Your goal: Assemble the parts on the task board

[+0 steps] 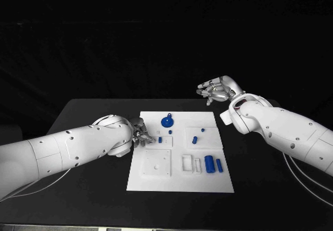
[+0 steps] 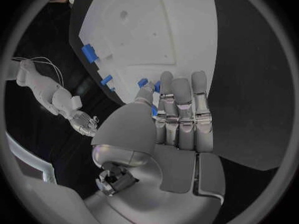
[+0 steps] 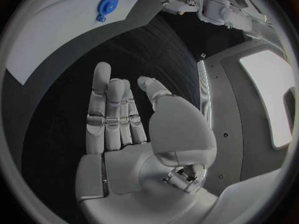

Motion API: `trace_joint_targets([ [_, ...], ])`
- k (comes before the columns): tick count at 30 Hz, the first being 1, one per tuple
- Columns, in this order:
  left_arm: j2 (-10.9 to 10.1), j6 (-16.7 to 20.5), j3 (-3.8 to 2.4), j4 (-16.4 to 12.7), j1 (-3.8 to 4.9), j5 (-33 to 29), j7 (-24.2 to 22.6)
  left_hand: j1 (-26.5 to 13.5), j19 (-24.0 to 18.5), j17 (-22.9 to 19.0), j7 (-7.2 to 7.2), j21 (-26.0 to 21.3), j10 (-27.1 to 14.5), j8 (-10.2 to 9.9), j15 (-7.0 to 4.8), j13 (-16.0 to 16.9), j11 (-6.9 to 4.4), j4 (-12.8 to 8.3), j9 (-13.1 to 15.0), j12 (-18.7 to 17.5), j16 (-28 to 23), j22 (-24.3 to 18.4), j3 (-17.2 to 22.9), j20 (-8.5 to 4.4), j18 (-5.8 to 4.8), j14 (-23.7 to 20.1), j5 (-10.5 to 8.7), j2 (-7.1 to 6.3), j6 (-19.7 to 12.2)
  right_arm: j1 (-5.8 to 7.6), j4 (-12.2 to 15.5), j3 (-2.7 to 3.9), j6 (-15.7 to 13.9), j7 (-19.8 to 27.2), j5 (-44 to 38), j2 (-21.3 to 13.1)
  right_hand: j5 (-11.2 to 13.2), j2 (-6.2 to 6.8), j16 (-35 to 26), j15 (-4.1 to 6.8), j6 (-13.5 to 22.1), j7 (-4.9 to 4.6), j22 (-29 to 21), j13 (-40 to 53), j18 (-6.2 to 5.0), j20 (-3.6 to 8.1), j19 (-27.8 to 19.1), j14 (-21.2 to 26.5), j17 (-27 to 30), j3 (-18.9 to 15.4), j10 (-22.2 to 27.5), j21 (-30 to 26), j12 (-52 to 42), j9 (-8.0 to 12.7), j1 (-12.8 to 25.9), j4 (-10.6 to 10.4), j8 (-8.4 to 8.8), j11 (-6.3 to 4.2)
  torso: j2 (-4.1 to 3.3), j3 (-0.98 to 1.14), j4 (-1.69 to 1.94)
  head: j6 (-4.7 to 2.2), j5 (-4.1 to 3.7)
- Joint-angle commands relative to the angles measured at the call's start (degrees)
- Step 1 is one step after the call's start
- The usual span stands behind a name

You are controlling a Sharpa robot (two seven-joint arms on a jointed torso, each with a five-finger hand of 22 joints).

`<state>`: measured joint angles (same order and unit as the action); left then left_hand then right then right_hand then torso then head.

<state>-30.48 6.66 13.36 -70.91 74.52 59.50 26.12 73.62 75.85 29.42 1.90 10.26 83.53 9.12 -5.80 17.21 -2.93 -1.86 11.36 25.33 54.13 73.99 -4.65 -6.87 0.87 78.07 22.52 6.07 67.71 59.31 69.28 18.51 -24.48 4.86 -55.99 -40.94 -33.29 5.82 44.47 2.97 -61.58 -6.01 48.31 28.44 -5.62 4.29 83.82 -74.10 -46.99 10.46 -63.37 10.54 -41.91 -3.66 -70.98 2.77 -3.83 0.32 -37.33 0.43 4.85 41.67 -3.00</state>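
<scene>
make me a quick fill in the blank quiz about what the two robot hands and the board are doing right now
1. The task board lies on a table coloured ____.
2. The hand at the board's edge, by the small blue parts, is the robot's ____ hand.
3. The right hand is raised beyond the board and holds ____.

Missing words: black; left; nothing

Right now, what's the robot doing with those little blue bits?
It is putting blue parts together on the white task board. Its left hand is down at the board's left edge, fingers by a small blue part. Whether it grips that part is hard to tell. Its right hand is lifted behind the board, open and holding nothing.
</scene>
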Motion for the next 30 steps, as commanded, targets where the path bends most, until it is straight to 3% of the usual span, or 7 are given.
trace_joint_targets([
  [1, 0.25, -1.74, 0.47, 0.15, -0.7, -0.56, 0.7, 0.85, 0.11, -0.08, -0.29, -0.28, -0.06, -0.09, -0.11, -0.2, -0.1, -2.83, -0.16, -0.32, 0.12, 0.34, 1.92, -0.17, -0.21, -0.22, 1.34, 0.83, -0.79, -0.06, 0.09, 0.02, 1.02, 0.19, -0.34, 0.01, -0.17, 0.28, 0.14, -0.03, 0.27, -0.13, 0.08, -0.08, -0.66, -0.25, 1.48, 0.25, 0.01, 0.39, 0.13, 0.29, 0.02, 0.07, 0.33, 0.08, 0.28, 0.0, 0.0, 0.02, 0.0, 0.0, 0.02],
  [5, 0.26, -1.34, 0.46, 0.14, -0.7, -0.69, 0.54, 0.58, 0.1, -0.06, -0.07, -0.26, 0.1, 0.1, -0.1, -0.41, -0.11, -4.41, 0.12, -0.56, 0.14, 0.78, 2.83, -0.2, -0.1, -0.17, 5.5, 1.07, -1.03, -0.09, 0.11, 0.02, 1.08, 0.17, -0.36, -0.03, -0.46, 0.34, 0.14, -0.03, 0.23, -0.13, 0.13, -0.11, -0.66, -0.24, 1.46, 0.26, 0.0, 0.53, 0.12, 0.3, 0.05, 0.07, 0.42, 0.11, 0.27, 0.0, 0.02, 0.03, -0.03, 0.0, 0.06],
  [13, -0.32, 0.01, 0.44, -0.89, -0.69, -1.22, 0.18, -0.98, 0.18, 0.12, 0.31, -0.03, 0.9, 0.35, -0.23, -0.82, -0.08, -7.93, 0.47, -1.04, 0.36, 1.76, 6.13, -0.3, 0.22, 0.22, 9.98, 1.91, -0.86, -0.2, 0.1, 0.02, 1.14, 0.12, -0.37, -0.19, -0.7, 0.37, 0.14, -0.02, 0.22, -0.12, 0.17, -0.12, -0.66, -0.24, 1.46, 0.26, 0.0, 0.62, 0.11, 0.31, 0.07, 0.07, 0.48, 0.12, 0.27, 0.0, 0.03, 0.02, -0.03, -0.11, -0.02],
  [23, -1.51, 0.35, 0.32, -3.1, -0.4, -2.44, 0.13, -4.37, -0.04, 0.64, 0.14, 1.1, 2.09, -0.07, -0.29, -0.96, -0.06, -11.78, 0.32, -1.75, 0.34, 1.96, 10.19, -0.35, 0.45, 0.67, 10.88, 2.18, 0.41, -0.32, 0.03, 0.02, 1.1, 0.14, -0.37, -0.26, -0.98, 0.43, 0.13, -0.02, 0.23, -0.12, 0.22, -0.13, -0.65, -0.23, 1.43, 0.28, -0.01, 0.71, 0.12, 0.31, 0.08, 0.07, 0.53, 0.15, 0.27, 0.0, 0.01, 0.01, 0.03, -0.2, -0.05],
  [25, -1.64, 0.11, 0.25, -3.34, -0.23, -2.74, 0.14, -4.02, -0.11, 0.68, 0.18, 1.23, 2.04, -0.15, -0.34, -0.97, -0.05, -12.41, 0.29, -1.83, 0.34, 2.01, 11.52, -0.4, 0.51, 0.68, 7.95, 2.38, 0.44, -0.34, 0.02, 0.02, 1.11, 0.15, -0.37, -0.22, -0.98, 0.43, 0.13, -0.02, 0.23, -0.12, 0.22, -0.13, -0.65, -0.23, 1.43, 0.28, -0.01, 0.71, 0.12, 0.31, 0.08, 0.07, 0.53, 0.15, 0.27, 0.0, 0.0, 0.0, 0.02, -0.24, 0.01],
  [26, -1.71, -0.01, 0.2, -3.44, -0.13, -2.92, 0.15, -3.65, -0.26, 0.72, 0.32, 1.35, 1.98, -0.36, -0.37, -1.07, 0.0, -13.24, 0.13, -2.03, 0.34, 2.09, 14.43, -0.49, 0.54, 0.67, 1.52, 2.51, 0.41, -0.36, 0.0, 0.02, 1.13, 0.14, -0.37, -0.2, -1.04, 0.45, 0.12, -0.02, 0.23, -0.13, 0.23, -0.14, -0.65, -0.23, 1.43, 0.28, -0.01, 0.73, 0.13, 0.3, 0.09, 0.07, 0.55, 0.16, 0.27, 0.0, 0.0, 0.0, 0.02, -0.24, 0.01],
  [30, -2.02, -0.38, 0.03, -3.78, 0.25, -3.7, 0.18, -6.94, -0.48, 0.85, 0.28, 2.52, 2.28, -0.14, -0.34, -0.87, -0.1, -11.74, 0.38, -1.75, 0.44, 2.11, 25.01, -0.41, 0.75, 0.8, 0.02, -1.63, 0.99, -0.4, -0.05, 0.02, 1.16, 0.13, -0.38, -0.17, -1.1, 0.46, 0.12, -0.02, 0.23, -0.13, 0.24, -0.14, -0.65, -0.23, 1.42, 0.29, -0.01, 0.74, 0.13, 0.3, 0.1, 0.07, 0.56, 0.17, 0.27, 0.0, 0.0, 0.02, 0.01, -0.24, 0.05],
])
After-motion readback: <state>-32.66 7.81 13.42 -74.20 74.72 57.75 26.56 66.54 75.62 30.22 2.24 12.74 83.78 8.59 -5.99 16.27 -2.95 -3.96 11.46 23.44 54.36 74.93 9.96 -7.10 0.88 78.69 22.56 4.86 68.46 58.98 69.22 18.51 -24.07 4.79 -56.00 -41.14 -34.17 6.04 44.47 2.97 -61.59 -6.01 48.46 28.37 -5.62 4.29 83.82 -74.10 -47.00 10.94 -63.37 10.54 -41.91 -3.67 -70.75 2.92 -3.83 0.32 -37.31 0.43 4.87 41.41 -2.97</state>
